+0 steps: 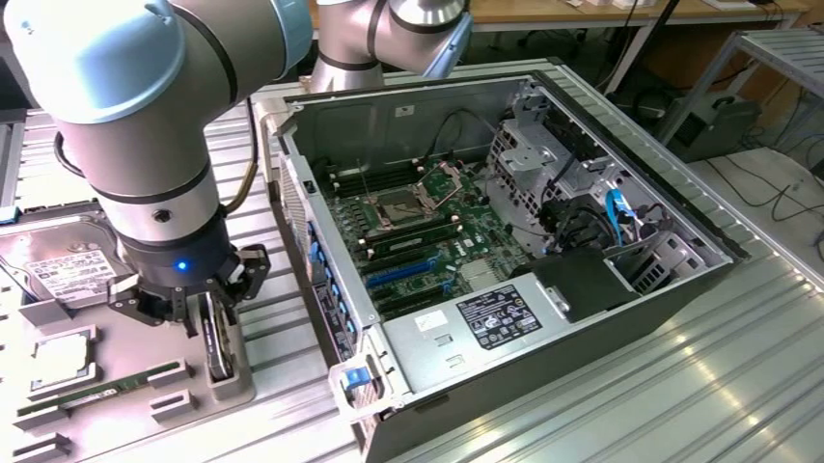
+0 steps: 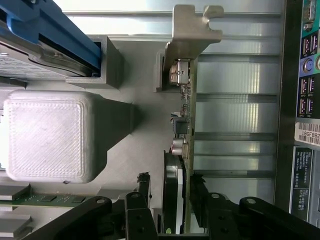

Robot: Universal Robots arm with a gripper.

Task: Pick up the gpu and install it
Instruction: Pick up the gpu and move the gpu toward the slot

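**End effector astride the gpu in its holder**

Exterior view: the end effector point(image 1: 212, 318) hangs straight down over the gpu point(image 1: 222, 347). The card stands on edge in a grey holder point(image 1: 238, 384) on the counter point(image 1: 721, 367), at about eight o'clock from the open computer case point(image 1: 386, 121). The end effector reaches down on both sides of the card. Whether it is clamped on the card or only set round it, I cannot tell. A hard drive point(image 1: 58, 265) lies at ten o'clock from the holder, and a RAM stick point(image 1: 91, 394) at nine o'clock.

Wrist view: the end effector point(image 2: 172, 205) sits astride the edge-on gpu point(image 2: 184, 127), whose silvery bracket point(image 2: 192, 35) is at the far end. A grey printed block point(image 2: 47, 135) stands to one side of the card, apart from it. The case's rear ports point(image 2: 310, 55) lie on the other side.
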